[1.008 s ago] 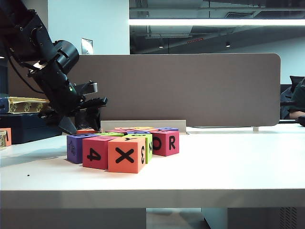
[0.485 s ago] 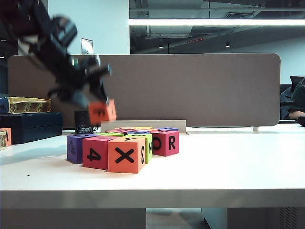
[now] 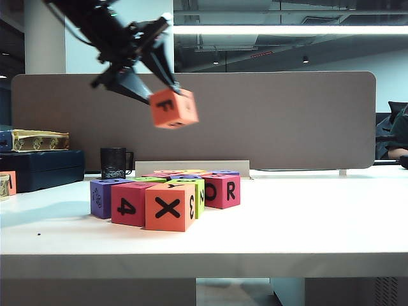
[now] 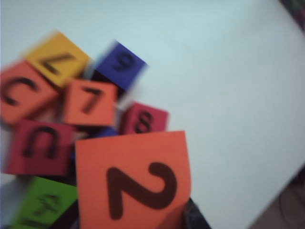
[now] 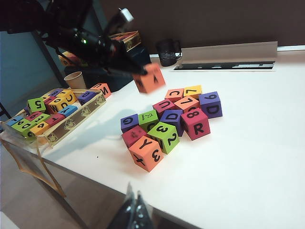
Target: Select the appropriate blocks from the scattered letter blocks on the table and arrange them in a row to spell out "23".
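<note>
Hanging high above the left part of the bench (image 3: 306,223), the left gripper (image 3: 167,95) has its fingers clamped on an orange block (image 3: 173,108), which is clear of the pile and shows an F on one side in the exterior view. From the left wrist view the same block fills the foreground with a black 2 on the face toward the camera.

Below it sits the cluster of letter blocks (image 3: 169,194), touching one another: a purple cube on the left, then a red 4 block (image 3: 131,204), an orange X block (image 3: 167,207), a green block just behind that, and a red block marked R (image 3: 223,190) on the right. The orange X cube carries a 3 on its side face. A black mug (image 3: 115,163) stands behind the pile, near the brown partition (image 3: 274,121).

From the right wrist view, a tray of more blocks (image 5: 52,114) rests at the bench's corner beside a paper cup (image 5: 75,80).

The right gripper (image 5: 134,212) shows only in its own wrist view, well back from the cluster near the bench's front edge, with its fingers together and nothing between them.
</note>
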You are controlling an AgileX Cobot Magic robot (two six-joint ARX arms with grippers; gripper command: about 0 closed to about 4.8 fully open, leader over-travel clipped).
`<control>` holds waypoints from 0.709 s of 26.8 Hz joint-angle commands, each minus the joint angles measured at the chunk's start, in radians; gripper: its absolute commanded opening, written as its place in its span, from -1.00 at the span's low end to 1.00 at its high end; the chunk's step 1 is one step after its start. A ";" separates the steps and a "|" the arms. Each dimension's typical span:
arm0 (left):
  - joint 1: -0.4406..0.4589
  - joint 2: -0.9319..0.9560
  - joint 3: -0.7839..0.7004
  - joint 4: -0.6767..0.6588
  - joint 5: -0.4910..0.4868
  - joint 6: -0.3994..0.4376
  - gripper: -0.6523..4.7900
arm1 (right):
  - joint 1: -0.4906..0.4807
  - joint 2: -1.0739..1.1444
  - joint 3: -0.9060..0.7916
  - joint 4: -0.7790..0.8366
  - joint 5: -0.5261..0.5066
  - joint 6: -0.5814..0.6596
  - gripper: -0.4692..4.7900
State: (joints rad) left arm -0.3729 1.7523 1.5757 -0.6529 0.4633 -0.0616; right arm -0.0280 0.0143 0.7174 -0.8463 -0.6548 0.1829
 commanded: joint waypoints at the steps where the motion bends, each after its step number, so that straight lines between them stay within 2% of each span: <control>1: -0.088 0.011 0.001 -0.080 -0.015 0.121 0.01 | 0.000 -0.011 0.003 0.013 0.002 -0.003 -0.83; 7: -0.261 0.069 -0.013 -0.069 -0.156 0.140 0.01 | 0.000 -0.011 0.003 0.013 0.002 -0.003 -0.83; 10: -0.352 0.165 -0.013 -0.038 -0.217 0.141 0.01 | 0.000 -0.011 0.003 0.013 -0.002 -0.003 -0.83; 15: -0.375 0.234 -0.012 0.035 -0.226 0.136 0.01 | 0.000 -0.011 0.003 0.012 -0.002 -0.003 -0.83; 19: -0.374 0.235 -0.012 0.099 -0.321 0.136 0.01 | 0.000 -0.011 0.003 0.012 -0.002 -0.003 -0.82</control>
State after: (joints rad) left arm -0.7471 1.9926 1.5612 -0.5838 0.1783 0.0746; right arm -0.0273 0.0143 0.7174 -0.8463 -0.6544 0.1829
